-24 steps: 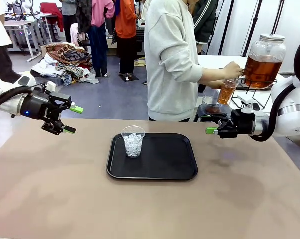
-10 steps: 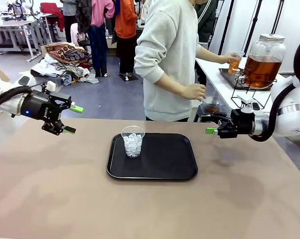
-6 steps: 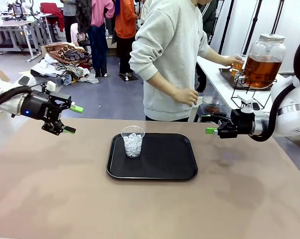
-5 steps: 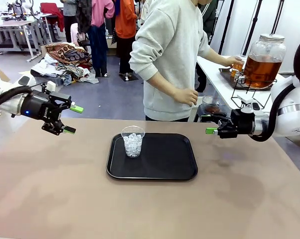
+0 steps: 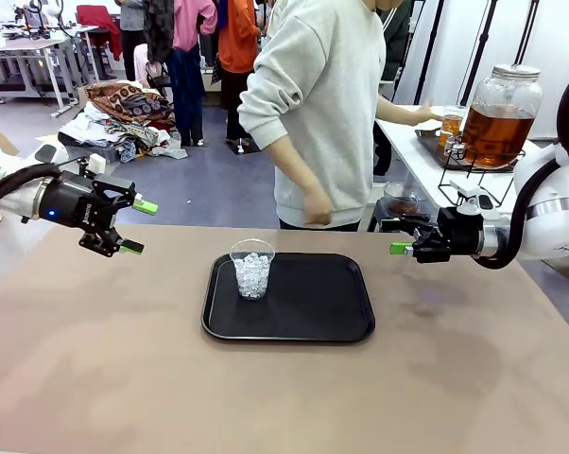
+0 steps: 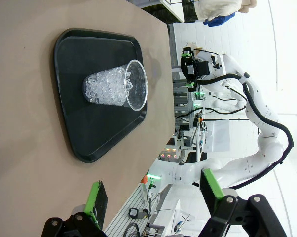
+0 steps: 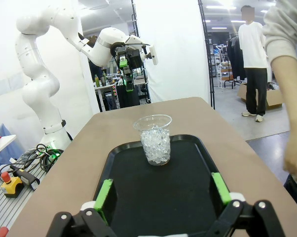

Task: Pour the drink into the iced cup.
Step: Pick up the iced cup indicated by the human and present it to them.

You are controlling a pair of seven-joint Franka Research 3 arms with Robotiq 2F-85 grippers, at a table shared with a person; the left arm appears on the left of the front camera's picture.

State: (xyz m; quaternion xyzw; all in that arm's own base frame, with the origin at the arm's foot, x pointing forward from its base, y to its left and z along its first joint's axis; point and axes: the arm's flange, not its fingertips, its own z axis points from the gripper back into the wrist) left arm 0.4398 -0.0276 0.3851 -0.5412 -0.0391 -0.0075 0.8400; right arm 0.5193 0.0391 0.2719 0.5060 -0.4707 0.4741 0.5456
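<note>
The iced cup (image 5: 252,270), clear plastic and full of ice, stands upright at the left of the black tray (image 5: 313,322). The drink (image 5: 451,126) is amber liquid in a small cup on the side table at far right, beside the person's outstretched hand (image 5: 426,113). My left gripper (image 5: 138,227) hangs open left of the tray. My right gripper (image 5: 396,236) hangs open right of it. Both are empty and well apart from the cup. The left wrist view shows the iced cup (image 6: 116,89) beyond my open gripper (image 6: 153,195). So does the right wrist view, with the iced cup (image 7: 157,138) beyond that gripper (image 7: 162,190).
A glass dispenser jar (image 5: 497,118) of amber liquid stands on a wire stand on the side table. The person (image 5: 322,104) stands at the table's far edge, one hand (image 5: 315,210) hanging low near it. The brown tabletop (image 5: 266,397) around the tray is bare.
The person set the cup of drink down by the dispenser and turned toward the table, and the nearer hand dropped low. Both grippers and the iced cup stayed still.
</note>
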